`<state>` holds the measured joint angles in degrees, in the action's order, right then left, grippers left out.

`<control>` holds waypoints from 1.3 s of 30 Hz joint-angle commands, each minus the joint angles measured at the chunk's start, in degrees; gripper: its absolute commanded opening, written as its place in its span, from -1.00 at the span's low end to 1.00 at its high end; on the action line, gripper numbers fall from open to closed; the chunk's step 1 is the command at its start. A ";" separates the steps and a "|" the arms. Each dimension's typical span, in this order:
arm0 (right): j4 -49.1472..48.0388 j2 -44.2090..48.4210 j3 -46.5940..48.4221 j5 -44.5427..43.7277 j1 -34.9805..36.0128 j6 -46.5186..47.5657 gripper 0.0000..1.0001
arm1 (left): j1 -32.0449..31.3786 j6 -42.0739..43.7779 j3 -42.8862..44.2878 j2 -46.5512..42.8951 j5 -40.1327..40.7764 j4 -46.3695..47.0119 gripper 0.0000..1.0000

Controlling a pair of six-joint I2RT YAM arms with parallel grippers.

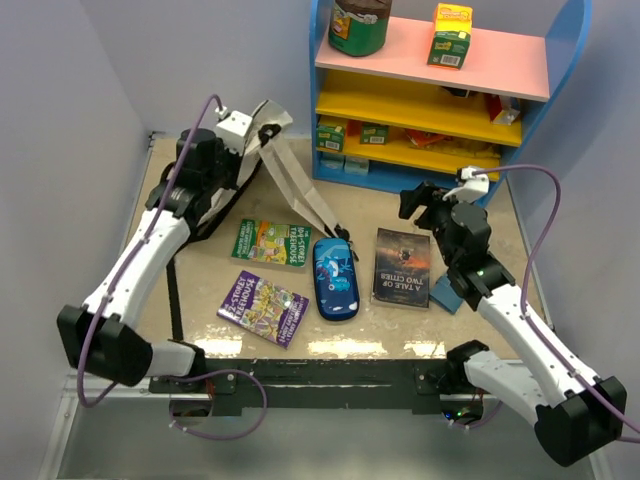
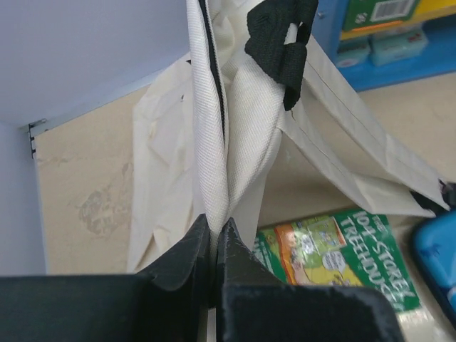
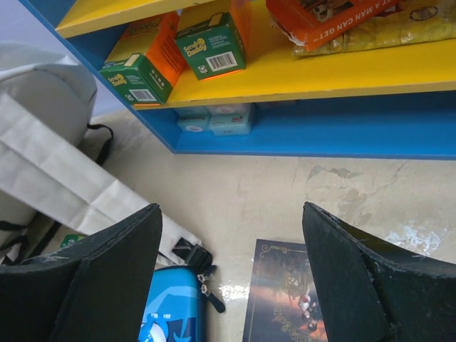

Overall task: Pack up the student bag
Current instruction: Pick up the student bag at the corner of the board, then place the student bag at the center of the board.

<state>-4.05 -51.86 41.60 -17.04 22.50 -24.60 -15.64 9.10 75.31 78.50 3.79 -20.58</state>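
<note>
The student bag (image 2: 214,128) hangs over the back left of the desk (image 1: 205,272), one canvas fold pinched between the left fingers (image 2: 182,263). The right fingers (image 3: 107,263) stand wide, empty. Expect limp, light fabric that sags: grip doubled seams or the rim.

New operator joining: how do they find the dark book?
Start at the blue shelf unit at the back right. In front of it, right of the blue pencil case, lies the book. Its cover is dark, titled A Tale of Two Cities; the green book and purple book left of the case are bright.
</note>
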 commanded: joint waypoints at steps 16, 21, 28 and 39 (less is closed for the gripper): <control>14.33 -5.71 9.63 -0.35 3.33 -4.05 0.61 | -17.04 -2.86 -19.75 -19.88 -12.49 -12.65 -1.00; 16.27 -8.26 10.43 -1.95 7.11 -5.72 0.69 | -23.64 -3.83 -21.25 -13.91 -17.94 -11.50 -1.00; 13.46 -12.39 9.46 2.88 9.40 -9.59 0.85 | -31.20 -0.49 -17.93 -7.40 -27.78 -13.96 0.10; 6.26 -18.28 12.35 7.98 11.33 -10.91 0.92 | -22.26 5.74 -9.40 -12.67 -28.74 -14.40 0.92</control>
<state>8.03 -69.49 49.60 -11.84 33.08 -34.13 -44.69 11.73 59.59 68.77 -21.54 -35.68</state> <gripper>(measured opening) 0.957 0.953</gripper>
